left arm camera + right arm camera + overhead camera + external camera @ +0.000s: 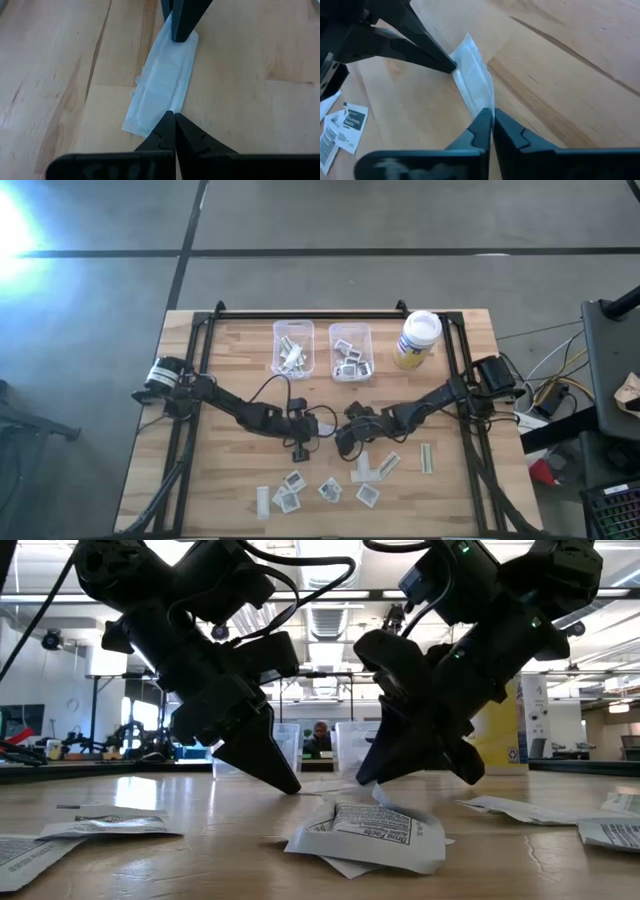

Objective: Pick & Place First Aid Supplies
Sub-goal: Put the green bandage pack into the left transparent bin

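A: Print on the square packets (pixel 290 500) in the high view? Too small to read.
B: Bin (pixel 293 348) contents unclear too. Long strip (pixel 162 87) is partly under both claws.

Count time: two bins (pixel 293 330), one jar (pixel 418 340), two arms (pixel 235 408). Loose on the table I get about six squares (pixel 330 490) and five strips (pixel 427 458), plus one more strip lying between the arm tips, so about twelve packets out in the open. Both bins have more packets piled inside, but they overlap too much to count.
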Robot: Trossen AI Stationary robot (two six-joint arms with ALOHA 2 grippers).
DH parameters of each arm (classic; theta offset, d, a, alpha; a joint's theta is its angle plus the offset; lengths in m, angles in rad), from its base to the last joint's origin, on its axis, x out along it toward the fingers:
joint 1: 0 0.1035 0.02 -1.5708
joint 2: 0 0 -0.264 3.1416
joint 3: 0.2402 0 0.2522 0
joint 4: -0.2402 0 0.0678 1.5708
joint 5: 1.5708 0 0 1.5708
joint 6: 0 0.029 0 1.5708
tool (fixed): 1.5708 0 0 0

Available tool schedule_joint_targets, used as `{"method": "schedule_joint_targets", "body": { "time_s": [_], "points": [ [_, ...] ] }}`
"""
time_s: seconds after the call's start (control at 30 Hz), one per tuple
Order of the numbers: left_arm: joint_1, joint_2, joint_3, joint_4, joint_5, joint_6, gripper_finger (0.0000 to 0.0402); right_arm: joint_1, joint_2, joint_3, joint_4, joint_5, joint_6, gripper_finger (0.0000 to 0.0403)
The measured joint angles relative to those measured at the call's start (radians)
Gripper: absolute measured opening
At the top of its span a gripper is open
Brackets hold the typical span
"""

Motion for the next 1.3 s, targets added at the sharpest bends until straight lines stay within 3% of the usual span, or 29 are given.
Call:
{"method": "schedule_joint_targets", "body": {
  "time_s": [0.3,0.6,0.8,1.1,1.3],
  "points": [
    [0.001,-0.014,0.000,-0.002,0.007,-0.015,0.0009,0.009,-0.011,0.000,0.000,0.000,-0.051,0.0008],
    [0.000,-0.090,-0.004,-0.056,0.017,-0.014,0.0115,0.034,-0.036,0.000,-0.008,0.000,-0.082,0.0008],
    [0.002,-0.215,-0.003,-0.249,0.029,-0.025,0.0167,0.055,-0.080,0.000,-0.032,0.001,-0.116,0.0008],
    [-0.001,-0.384,-0.028,-0.305,0.100,-0.037,0.0172,0.102,-0.140,0.005,-0.030,0.001,-0.275,0.0008],
    [-0.001,-0.409,-0.102,-0.107,0.228,-0.034,0.0170,0.134,-0.148,0.043,-0.031,0.001,-0.394,0.0008]
  ]
}}
